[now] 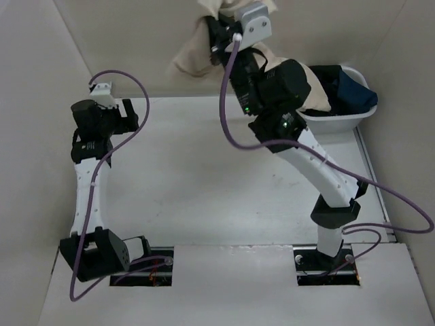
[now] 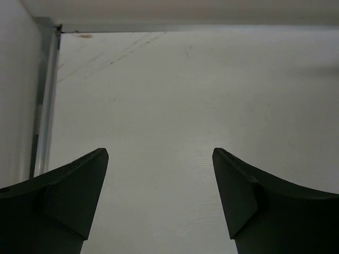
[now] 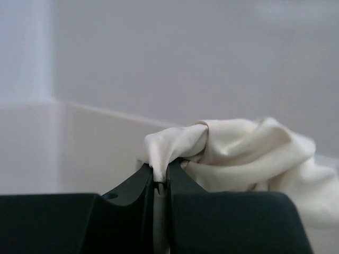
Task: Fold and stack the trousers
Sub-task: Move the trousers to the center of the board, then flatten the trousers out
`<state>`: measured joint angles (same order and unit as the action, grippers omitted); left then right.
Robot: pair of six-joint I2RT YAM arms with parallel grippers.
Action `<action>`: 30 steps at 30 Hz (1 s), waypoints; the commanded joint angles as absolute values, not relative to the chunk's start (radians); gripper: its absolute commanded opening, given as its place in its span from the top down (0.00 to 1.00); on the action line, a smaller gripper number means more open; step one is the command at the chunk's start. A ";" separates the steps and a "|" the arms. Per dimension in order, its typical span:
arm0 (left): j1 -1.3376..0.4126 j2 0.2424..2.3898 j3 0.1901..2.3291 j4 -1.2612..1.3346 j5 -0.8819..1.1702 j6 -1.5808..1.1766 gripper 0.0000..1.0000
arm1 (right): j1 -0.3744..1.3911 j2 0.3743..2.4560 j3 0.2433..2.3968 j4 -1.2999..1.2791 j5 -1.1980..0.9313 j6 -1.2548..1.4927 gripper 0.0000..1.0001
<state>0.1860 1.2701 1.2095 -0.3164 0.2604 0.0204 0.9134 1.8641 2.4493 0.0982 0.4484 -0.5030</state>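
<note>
The cream trousers (image 1: 197,47) hang bunched in the air at the top centre of the top view, lifted off the table. My right gripper (image 1: 219,42) is raised high and is shut on a fold of them; in the right wrist view the fold (image 3: 175,145) is pinched between the closed fingers (image 3: 140,185), with more cloth draped to the right. My left gripper (image 1: 129,115) is open and empty over the far left of the table; in the left wrist view its fingers (image 2: 79,185) stand wide apart above bare tabletop.
A grey basket (image 1: 353,117) at the far right holds a black garment (image 1: 325,78) and a navy garment (image 1: 357,92). White walls close in the table (image 1: 204,183) at the back and sides. A metal rail (image 2: 45,106) runs along the left edge.
</note>
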 commanded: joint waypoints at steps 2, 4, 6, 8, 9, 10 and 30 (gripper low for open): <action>0.235 1.151 1.140 -0.220 0.353 -0.060 0.15 | 1.056 1.842 2.603 0.357 0.247 -0.635 1.00; 0.239 1.134 1.128 -0.198 0.353 -0.057 0.13 | 1.073 1.824 2.564 0.348 0.274 -0.603 1.00; 0.237 1.127 1.127 -0.186 0.354 -0.051 0.11 | 1.064 1.790 2.463 0.344 0.351 -0.569 1.00; 0.236 1.138 1.129 -0.181 0.354 -0.037 0.09 | 1.029 1.718 2.274 0.337 0.450 -0.522 0.97; 0.234 1.146 1.129 -0.179 0.354 -0.031 0.09 | 1.007 1.669 2.147 0.342 0.504 -0.493 0.94; 0.228 1.160 1.129 -0.179 0.354 -0.015 0.08 | 0.984 1.616 2.011 0.351 0.556 -0.457 0.93; -0.272 1.400 0.967 -0.663 0.020 0.554 0.05 | 0.370 1.163 0.761 -0.282 0.129 0.767 0.00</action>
<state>-0.2375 1.3911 1.0462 -0.5827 0.1570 0.4366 0.3611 1.1320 0.8124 -0.2588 0.2615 0.5461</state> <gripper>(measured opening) 0.942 0.998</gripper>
